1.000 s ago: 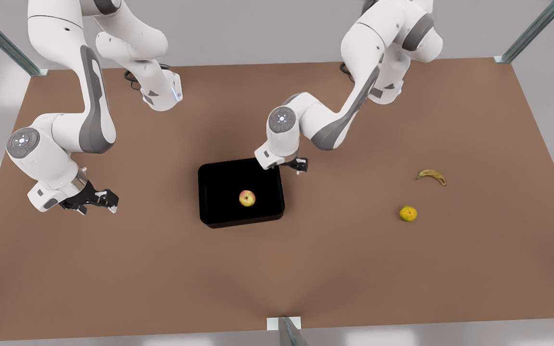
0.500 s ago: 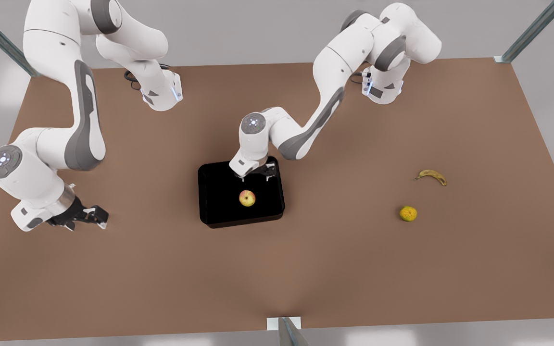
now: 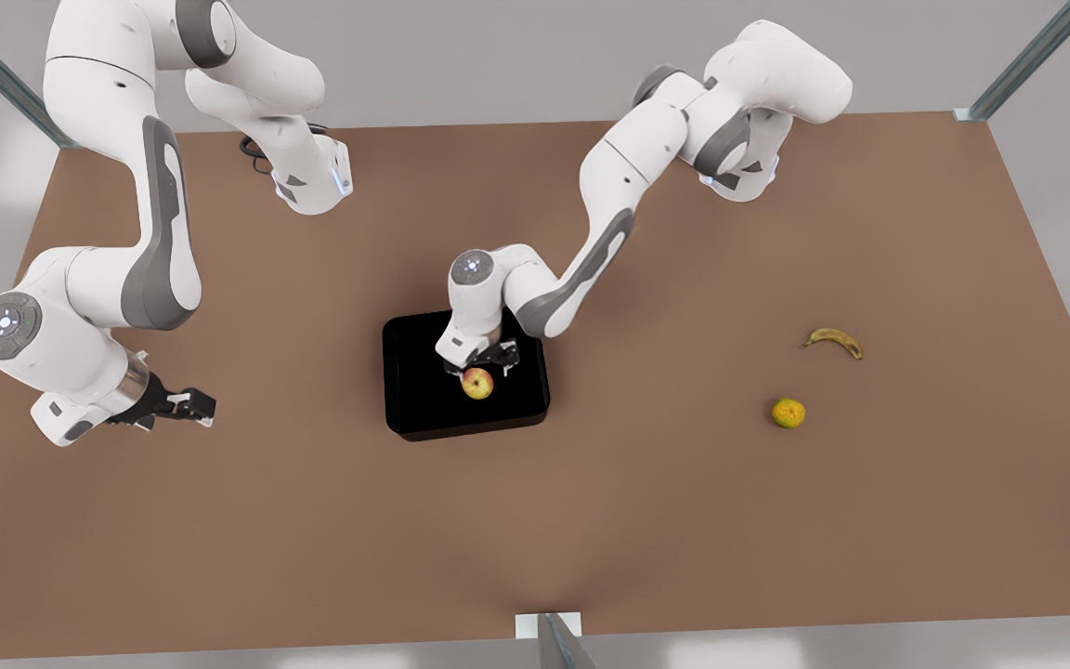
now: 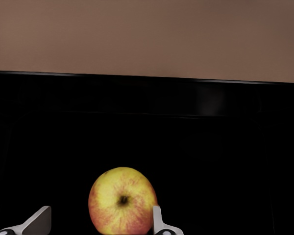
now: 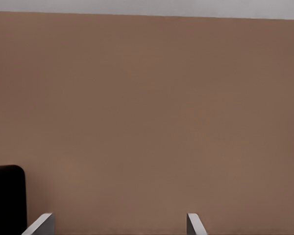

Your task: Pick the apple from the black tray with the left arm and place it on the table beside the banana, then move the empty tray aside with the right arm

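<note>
A red-yellow apple [image 3: 477, 383] lies in the black tray [image 3: 424, 395] near the middle of the table. My left gripper [image 3: 481, 360] hangs open just above and behind the apple, inside the tray's outline. In the left wrist view the apple [image 4: 121, 200] sits close between the fingertips [image 4: 40, 219], off-centre toward one of them, with the tray floor [image 4: 196, 161] around it. The banana [image 3: 835, 341] lies on the table at the front view's right. My right gripper [image 3: 193, 407] waits open, high over the table at the front view's left.
A yellow-green round fruit [image 3: 788, 413] rests near the banana. The right wrist view holds bare brown table [image 5: 147, 122] and one corner of the tray [image 5: 6, 198]. Both arm bases stand at the table's far edge.
The left gripper has travelled from the tray's far rim down to just above the apple. The right arm has shifted slightly at the front view's left.
</note>
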